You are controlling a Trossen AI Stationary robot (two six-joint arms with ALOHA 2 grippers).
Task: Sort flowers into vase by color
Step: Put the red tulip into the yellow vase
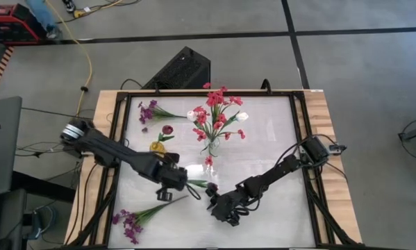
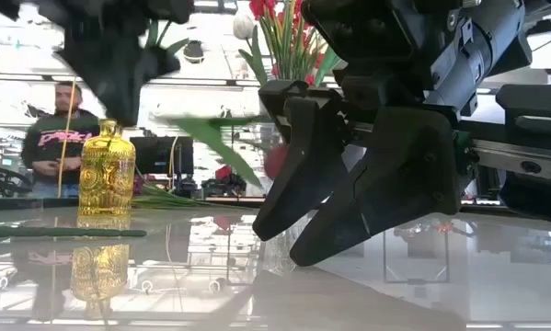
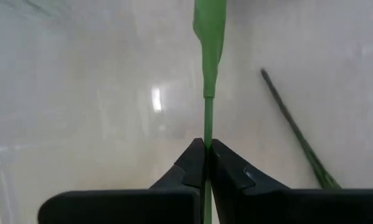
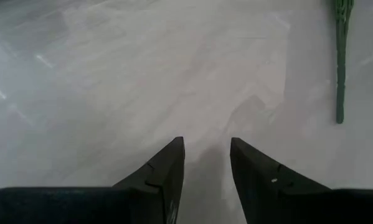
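My left gripper (image 1: pixel 173 183) hovers over the near middle of the table, shut on a thin green stem (image 1: pixel 197 184) that points right; I cannot make out its bloom. My right gripper (image 1: pixel 225 210) is open just right of it, low over the table (image 4: pixel 207 163), touching nothing. A clear vase (image 1: pixel 212 144) stands mid-table holding red-pink clusters (image 1: pixel 214 104) and white buds (image 1: pixel 242 116). Purple sprigs lie on the table at far left (image 1: pixel 151 111) and near left (image 1: pixel 131 221). A maroon bud (image 1: pixel 167 129) stands in a yellow bottle (image 2: pixel 107 170). My left gripper pinches the thin green stem (image 3: pixel 207 134) between its two fingers (image 3: pixel 192 163). The stem runs along the fingers and out ahead to a leaf (image 3: pixel 211 28). The low view shows that leaf (image 2: pixel 211 138) off the table, so the sprig is lifted clear.
A loose green stem (image 4: pixel 342 62) lies on the glossy white table near both grippers (image 3: pixel 298 140). A single red bloom (image 1: pixel 208 161) lies at the vase's foot. A wooden frame (image 1: pixel 326 118) rims the table. A person (image 2: pixel 59 129) stands in the room beyond.
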